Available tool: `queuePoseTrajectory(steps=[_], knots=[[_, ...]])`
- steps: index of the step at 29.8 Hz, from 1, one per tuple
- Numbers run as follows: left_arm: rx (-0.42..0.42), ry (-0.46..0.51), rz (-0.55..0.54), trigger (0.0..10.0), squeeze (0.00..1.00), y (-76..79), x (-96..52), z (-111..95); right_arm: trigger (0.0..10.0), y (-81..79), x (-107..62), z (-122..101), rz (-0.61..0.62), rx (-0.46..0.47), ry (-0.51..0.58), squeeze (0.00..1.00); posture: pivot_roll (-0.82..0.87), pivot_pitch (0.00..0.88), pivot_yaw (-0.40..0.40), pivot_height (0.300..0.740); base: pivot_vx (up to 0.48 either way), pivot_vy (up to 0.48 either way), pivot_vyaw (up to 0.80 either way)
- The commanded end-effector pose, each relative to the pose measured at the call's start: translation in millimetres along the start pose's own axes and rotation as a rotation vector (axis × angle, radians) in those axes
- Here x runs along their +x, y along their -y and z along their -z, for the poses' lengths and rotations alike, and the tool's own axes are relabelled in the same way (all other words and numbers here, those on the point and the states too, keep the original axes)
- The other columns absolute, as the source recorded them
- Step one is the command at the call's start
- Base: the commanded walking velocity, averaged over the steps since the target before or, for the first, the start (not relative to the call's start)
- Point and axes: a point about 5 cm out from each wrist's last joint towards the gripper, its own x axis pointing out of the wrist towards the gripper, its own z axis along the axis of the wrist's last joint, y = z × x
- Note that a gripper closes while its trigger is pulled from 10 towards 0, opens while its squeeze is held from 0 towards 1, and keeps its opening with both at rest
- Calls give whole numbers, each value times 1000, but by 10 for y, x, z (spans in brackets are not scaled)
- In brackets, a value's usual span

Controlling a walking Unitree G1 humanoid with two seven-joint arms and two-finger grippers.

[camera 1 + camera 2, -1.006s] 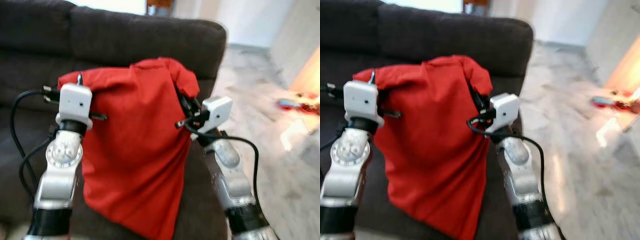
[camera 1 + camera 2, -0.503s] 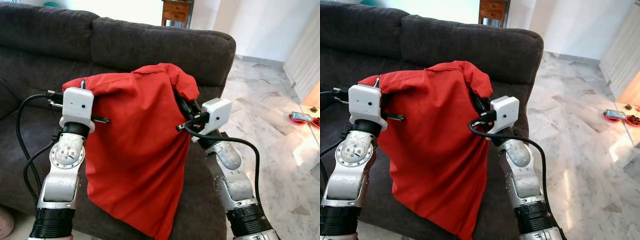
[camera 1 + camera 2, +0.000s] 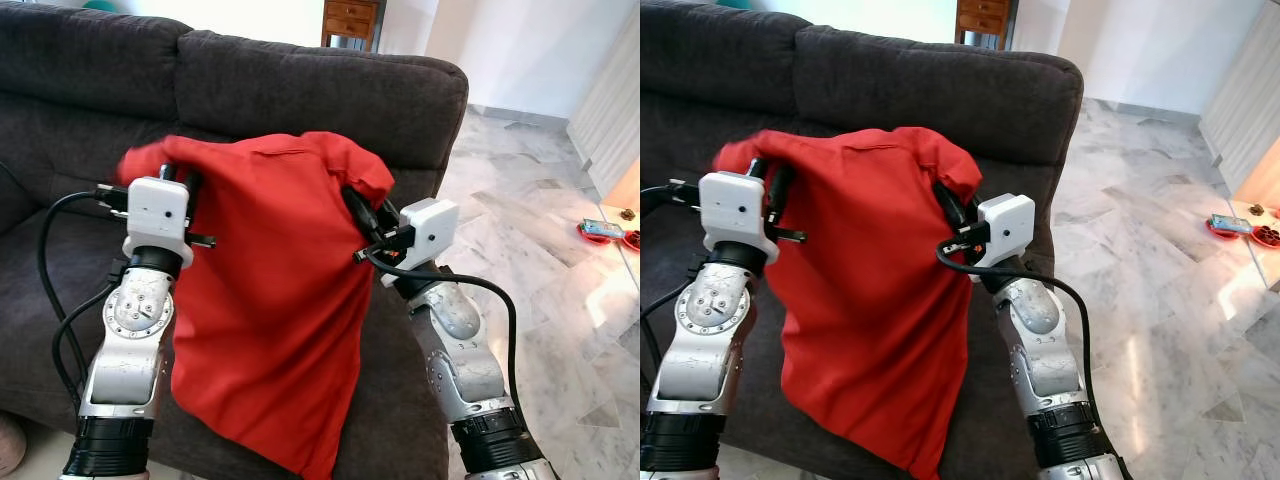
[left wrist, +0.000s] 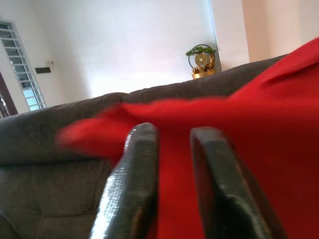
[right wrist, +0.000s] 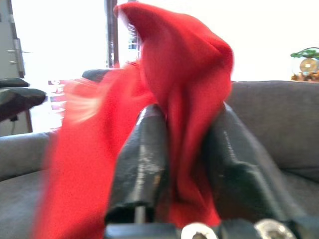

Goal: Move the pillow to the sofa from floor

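**Red pillow held up in front of the sofa**

Dark grey upholstery takes up most of the head views: a sofa (image 3: 300,90) with thick back cushions and a deep seat. To the robot's right of the sofa lies pale marble floor (image 3: 560,250), and beyond the sofa's back stands a small wooden cabinet (image 3: 352,22) against a white wall.

Hanging in front of the sofa, clear of the floor, is the red pillow (image 3: 270,300). It is limp and droops like a sack, its lower corner dangling with the sofa's seat behind it.

Both silver arms are raised towards the sofa, one at each top corner of the pillow. The left pincer (image 4: 172,164) is open against the red cloth at the corner nearer the sofa's middle; that corner is blurred. The right pincer (image 5: 187,164) pinches a bunched hump of the pillow at the corner nearer the sofa's floor-side end.

Above the sofa's back, in the left wrist view, a small gold ornament with green leaves (image 4: 202,60) stands against the wall.
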Motion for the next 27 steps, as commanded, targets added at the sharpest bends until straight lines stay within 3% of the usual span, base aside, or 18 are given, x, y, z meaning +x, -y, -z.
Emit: queuePoseTrajectory(steps=[1,3,4,5,7,11,12,13,14,15,16,18,20,21,22,26,27], knots=[[2,4,14,10000,1000,32,4,-12,10000,2,25,7,-6,-11,-9,1000,165,12,-85,740,0,0,0],[2,8,15,10000,1000,39,7,-17,10000,16,26,12,5,-27,-13,1000,165,12,-85,740,0,0,0],[2,8,16,10000,1000,43,9,-19,10000,25,26,18,12,-37,-17,608,165,12,-85,740,0,0,0],[3,8,18,10000,1000,55,9,-16,10000,66,16,48,40,-57,-36,0,164,11,-84,740,0,0,0],[4,8,19,10000,1000,60,9,-14,10000,84,11,59,53,-64,-43,0,164,11,-84,740,0,0,0],[16,-8,29,10000,1000,92,-2,25,10000,351,-101,174,196,-122,-110,0,161,12,-84,740,0,0,0],[16,-15,29,10000,675,94,-8,42,10000,420,-137,202,233,-131,-129,0,163,12,-84,740,0,0,0],[17,-23,30,10000,0,96,-15,65,10000,499,-180,235,273,-146,-153,0,163,13,-84,740,0,0,0],[17,-37,29,10000,0,96,-30,105,10000,604,-245,277,330,-165,-182,0,162,14,-83,740,0,0,0],[23,-85,38,10000,0,105,-85,235,10000,811,-406,379,443,-192,-249,0,161,12,-84,740,0,0,0],[23,-85,38,10000,0,105,-85,235,10000,811,-406,379,443,-192,-249,0,161,12,-84,740,0,0,0],[24,-156,49,10000,0,108,-173,422,10000,991,-599,502,538,-240,-340,0,158,14,-83,740,0,0,0],[24,-248,75,10000,0,119,-303,657,10000,1100,-801,637,594,-239,-417,0,157,11,-82,740,0,0,0],[7,-350,97,10000,0,126,-453,891,10000,1174,-1003,764,632,-254,-500,0,155,12,-80,740,0,0,0],[7,-350,97,10000,0,126,-453,891,10000,1174,-1003,764,632,-254,-500,0,155,12,-80,740,0,0,0],[-9,-572,91,10000,0,82,-866,1364,10000,1229,-1600,1091,726,-235,-747,0,150,0,-76,740,0,0,0],[-9,-572,91,10000,0,82,-866,1364,10000,1229,-1600,1091,726,-235,-747,0,150,0,-76,740,0,0,0]])
